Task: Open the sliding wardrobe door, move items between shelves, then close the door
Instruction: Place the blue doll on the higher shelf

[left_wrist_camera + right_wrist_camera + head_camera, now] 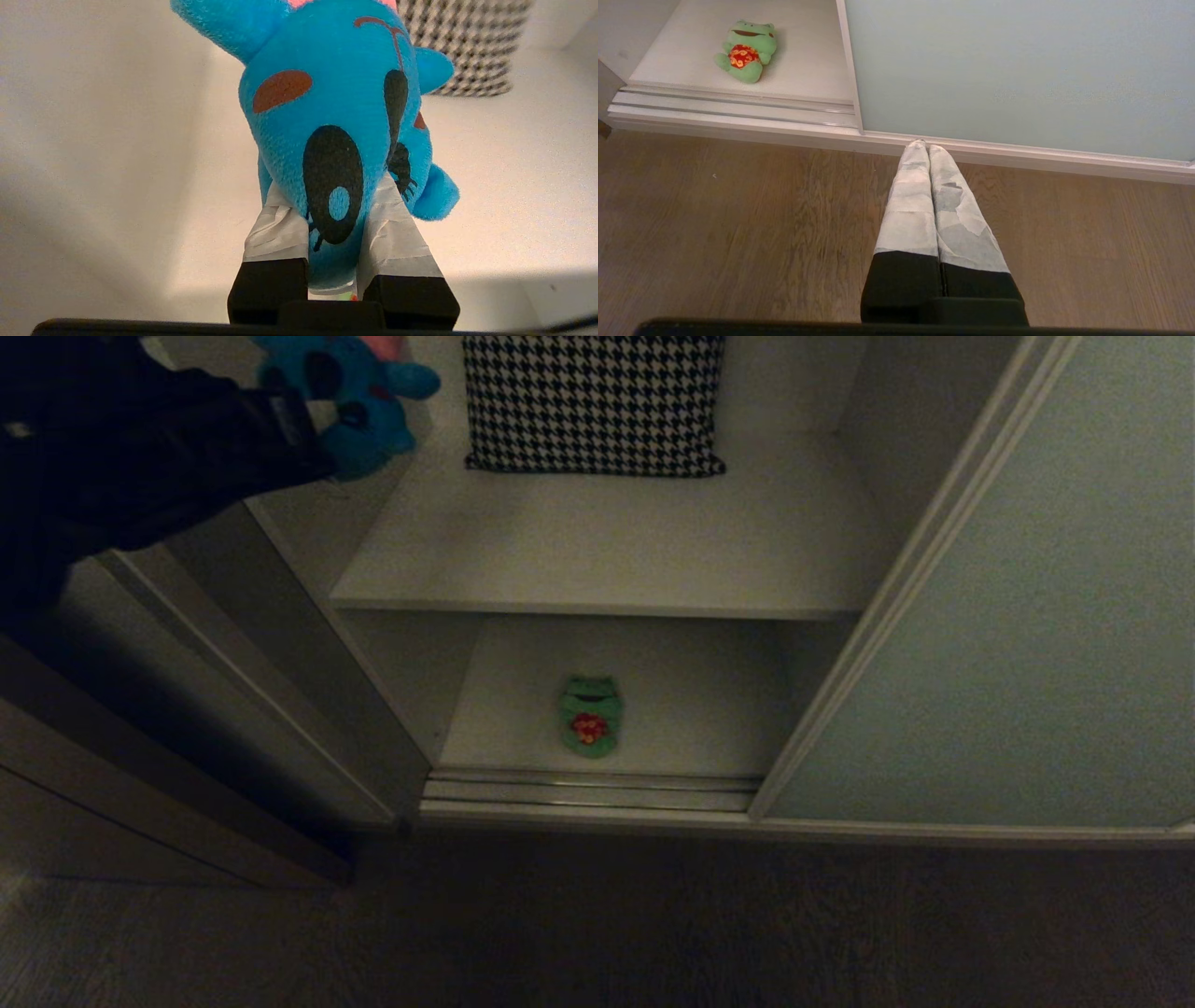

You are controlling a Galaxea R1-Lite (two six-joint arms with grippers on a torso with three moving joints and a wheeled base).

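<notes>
Head view: the left gripper (317,425) carries the blue toy (359,392) over the upper shelf (597,560); one frog (590,714) lies below.

Left wrist: fingers (280,224) clench one toy's head; it may slip.

Right wrist: the right gripper (927,149), closed and empty, points at the one door (1017,70)

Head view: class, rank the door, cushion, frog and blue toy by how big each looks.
1. Door
2. Cushion
3. Blue toy, though it is nearer the camera and partly cut off
4. Frog
</notes>
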